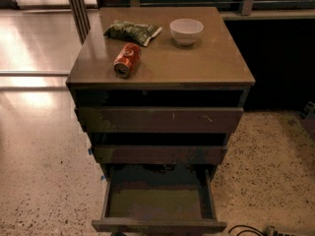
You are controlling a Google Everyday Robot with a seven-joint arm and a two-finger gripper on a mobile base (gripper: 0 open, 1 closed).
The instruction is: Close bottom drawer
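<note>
The bottom drawer (158, 203) stands pulled out at the foot of the cabinet. Its olive-brown inner floor shows and its dark front edge (158, 225) lies along the lower edge of the view. Above it sit the middle drawer (160, 154) and the wider top drawer (160, 119), both pushed in further. The gripper is out of view.
On the cabinet top (206, 63) lie a red can (127, 59) on its side, a green snack bag (132, 32) and a white bowl (186, 30). Speckled floor surrounds the cabinet. A dark cable (251, 230) lies at the lower right. A dark wall is at the right.
</note>
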